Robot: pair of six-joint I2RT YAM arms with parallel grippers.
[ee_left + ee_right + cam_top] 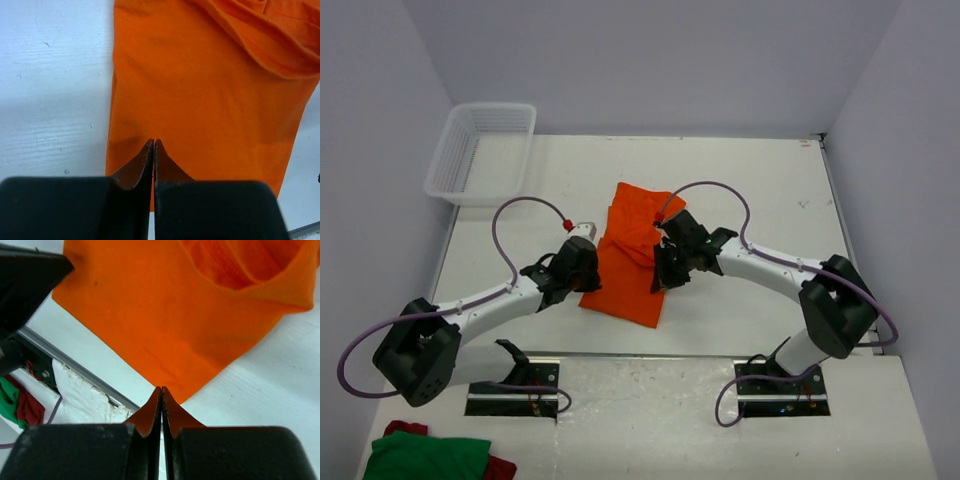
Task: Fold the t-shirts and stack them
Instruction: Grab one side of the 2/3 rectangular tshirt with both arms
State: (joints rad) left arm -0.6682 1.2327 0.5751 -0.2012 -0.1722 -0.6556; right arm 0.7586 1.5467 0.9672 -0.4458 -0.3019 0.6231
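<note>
Found plain bright orange fabric t-shirt point(623, 275) lying rumpled mid white bench point(750, 190), btw both arms. Found L pincer point(154, 145) pressed together over its L edge, R pincer point(161, 391) pressed together by near R corner.

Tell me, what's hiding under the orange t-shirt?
Only the white table shows around the orange t-shirt. The cloth is folded over itself, so anything beneath it is hidden.

White basket point(480, 150), green and red cloth point(425, 455), perhaps garments
</note>
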